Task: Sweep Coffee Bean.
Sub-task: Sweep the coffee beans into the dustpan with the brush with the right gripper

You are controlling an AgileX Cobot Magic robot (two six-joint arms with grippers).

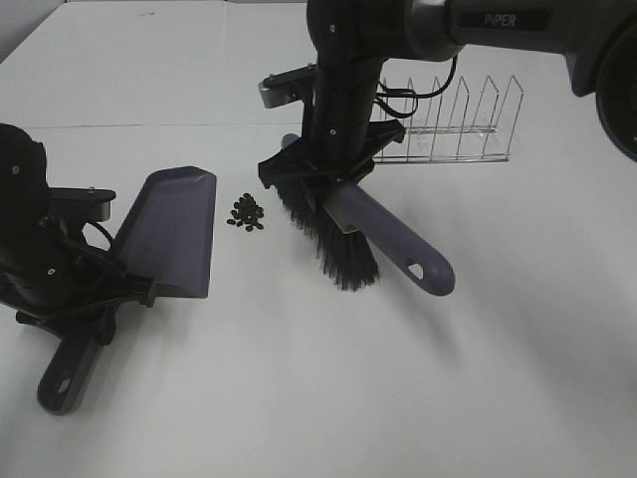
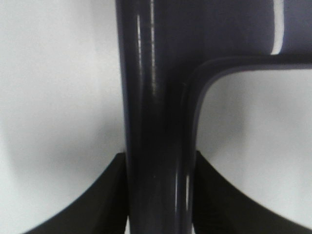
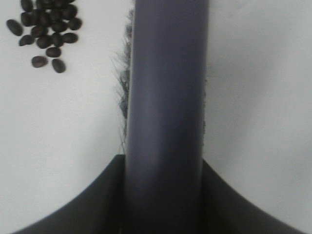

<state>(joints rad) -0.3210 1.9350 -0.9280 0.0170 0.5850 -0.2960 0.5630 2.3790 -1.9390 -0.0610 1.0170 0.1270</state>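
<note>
The left gripper [image 1: 100, 291] is clamped on the handle of the dustpan [image 1: 174, 224], which rests on the white table [image 1: 299, 398]. The right gripper [image 1: 320, 171] grasps the handle of the brush [image 1: 398, 249]. The coffee beans [image 1: 246, 212] lie heaped on the table between the dustpan's lip and the bristles, touching neither.

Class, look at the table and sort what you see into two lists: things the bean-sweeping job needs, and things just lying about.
Needed for the job: coffee beans, brush, dustpan.
Just lying about: wire rack, standing behind the brush.
</note>
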